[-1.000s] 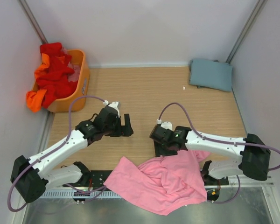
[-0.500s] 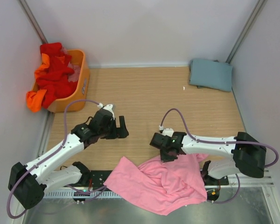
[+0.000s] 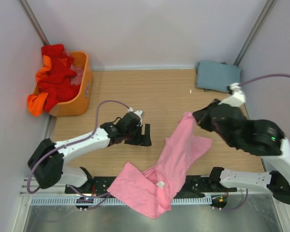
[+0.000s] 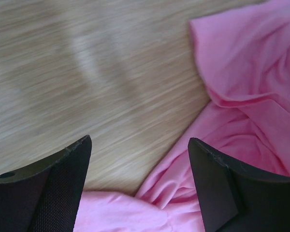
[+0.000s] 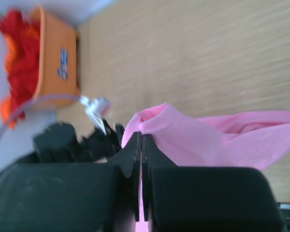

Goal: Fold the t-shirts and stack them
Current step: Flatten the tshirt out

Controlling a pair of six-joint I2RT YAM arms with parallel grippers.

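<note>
**Cloth pinched at one edge, the rest trailing**

Fingers of the right gripper (image 5: 141, 144) are clamped flat on a fold of the pink shirt (image 3: 176, 154), holding that end raised over the table (image 3: 150, 92). The rest hangs in a long drape down to a crumpled heap at the near edge. It is light, limp cloth: it will sag, twist and slide rather than keep any shape, so a single pinch only drags it. Whether the fold held is hem, sleeve or shoulder is hard to tell from here.

The left gripper (image 3: 143, 137) hovers low with jaws wide apart and nothing in them, just beside the drape. Its best hold is probably a matching edge or corner, so the two grips can pull the shirt flat.

A grey-blue shirt (image 3: 217, 76) lies folded at the far right corner. The red and orange shirts (image 3: 55, 72) fill the basket (image 3: 85, 83) at the far left.
</note>
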